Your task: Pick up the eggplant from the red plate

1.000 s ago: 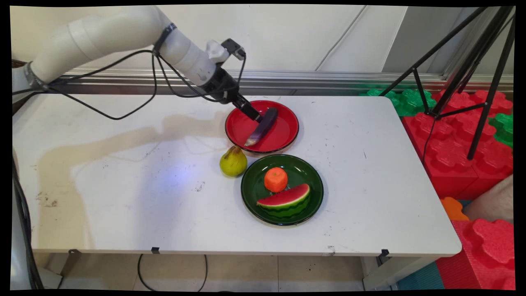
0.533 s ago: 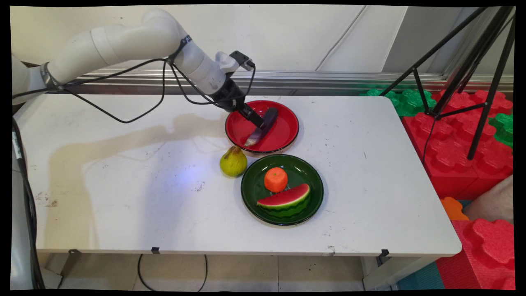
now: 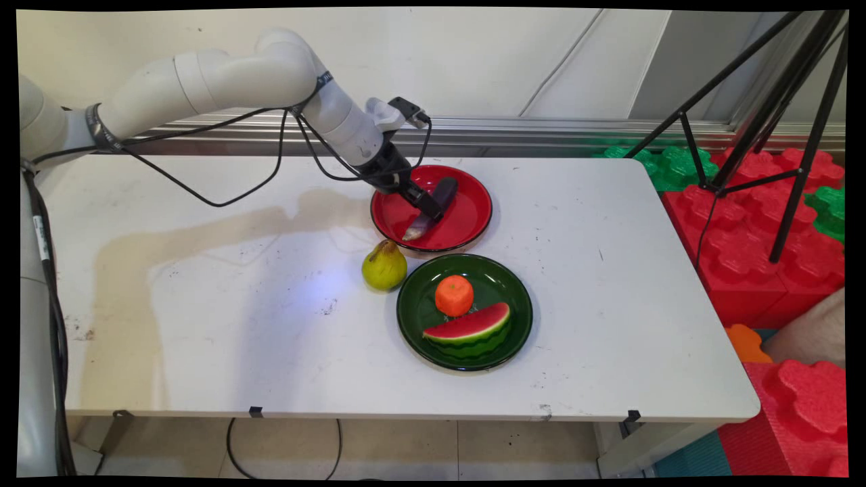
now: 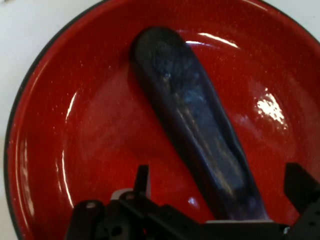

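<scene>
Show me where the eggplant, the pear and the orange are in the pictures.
eggplant point(image 4: 200, 130), hand view, middle of its dark purple body, lying in the red plate.
pear point(image 3: 384, 267), main view, middle of its yellow-green belly.
orange point(image 3: 454, 295), main view, centre of the fruit, on the green plate.

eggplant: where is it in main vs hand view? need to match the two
Main view: the eggplant lies slantwise in the red plate at the table's far side, with the gripper over its middle.
Hand view: the eggplant runs from upper left to bottom right, ending between the fingers at the bottom edge.
Shared landmark: the red plate beneath it.
</scene>
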### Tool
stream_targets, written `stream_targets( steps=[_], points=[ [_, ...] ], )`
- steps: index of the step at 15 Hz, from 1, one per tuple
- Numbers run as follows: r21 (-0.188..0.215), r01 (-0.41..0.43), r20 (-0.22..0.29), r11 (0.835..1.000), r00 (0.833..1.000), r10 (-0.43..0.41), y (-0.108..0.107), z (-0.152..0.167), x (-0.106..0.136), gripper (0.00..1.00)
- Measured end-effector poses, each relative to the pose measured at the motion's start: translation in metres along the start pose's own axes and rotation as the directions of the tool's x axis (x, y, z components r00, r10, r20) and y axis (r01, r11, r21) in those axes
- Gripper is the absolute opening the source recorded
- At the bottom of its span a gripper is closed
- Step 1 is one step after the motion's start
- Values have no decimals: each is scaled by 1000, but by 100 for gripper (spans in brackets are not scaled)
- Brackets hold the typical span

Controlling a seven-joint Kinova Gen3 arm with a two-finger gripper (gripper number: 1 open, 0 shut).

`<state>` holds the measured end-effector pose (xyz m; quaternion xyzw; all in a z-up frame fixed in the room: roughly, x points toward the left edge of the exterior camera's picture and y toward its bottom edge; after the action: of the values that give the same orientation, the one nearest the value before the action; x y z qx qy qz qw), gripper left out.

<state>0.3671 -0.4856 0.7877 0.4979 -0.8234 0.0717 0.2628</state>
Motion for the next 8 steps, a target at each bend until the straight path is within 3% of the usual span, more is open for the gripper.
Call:
stream_targets(
  steps=[3,4,8],
  points=[
    [5,7,9,1000,1000,-7,2,6,1,100],
    [6,9,10,1000,1000,-9,3,8,1,0],
    [10,11,10,1000,1000,-11,5,12,4,0]
  ],
)
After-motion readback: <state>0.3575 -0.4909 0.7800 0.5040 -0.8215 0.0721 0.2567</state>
